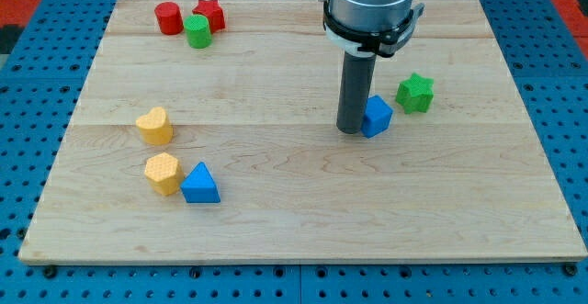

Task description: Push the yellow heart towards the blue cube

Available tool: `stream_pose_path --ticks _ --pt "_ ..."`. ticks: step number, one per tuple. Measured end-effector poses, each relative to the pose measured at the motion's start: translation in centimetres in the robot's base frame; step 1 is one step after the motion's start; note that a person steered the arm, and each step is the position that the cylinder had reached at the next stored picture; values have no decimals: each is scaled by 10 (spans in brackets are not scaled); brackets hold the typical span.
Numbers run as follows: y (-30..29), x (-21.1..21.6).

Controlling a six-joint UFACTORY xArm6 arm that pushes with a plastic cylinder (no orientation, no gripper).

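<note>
The yellow heart (155,126) lies at the board's left middle. The blue cube (376,116) sits right of centre. My tip (351,130) rests on the board right against the blue cube's left side, far to the right of the yellow heart. The rod rises from there to the arm's grey body at the view's top.
A yellow hexagon (163,173) touches a blue triangle (200,184) below the heart. A green star (415,93) lies just right of the blue cube. A red cylinder (168,17), green cylinder (197,30) and red star (210,13) cluster at the top left. The wooden board (294,230) lies on a blue pegboard.
</note>
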State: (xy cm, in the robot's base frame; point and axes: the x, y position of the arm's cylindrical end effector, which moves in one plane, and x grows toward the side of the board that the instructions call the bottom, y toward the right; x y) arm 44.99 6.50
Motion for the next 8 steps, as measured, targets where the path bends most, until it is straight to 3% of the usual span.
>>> stream_pose_path --ticks 2,3,4,5,6,7,8 --pt "58 -13" --pt "7 -9" --pt "-86 -15" --pt "-170 -57" --pt "-250 -50" --pt "-270 -16" --pt "-245 -11"
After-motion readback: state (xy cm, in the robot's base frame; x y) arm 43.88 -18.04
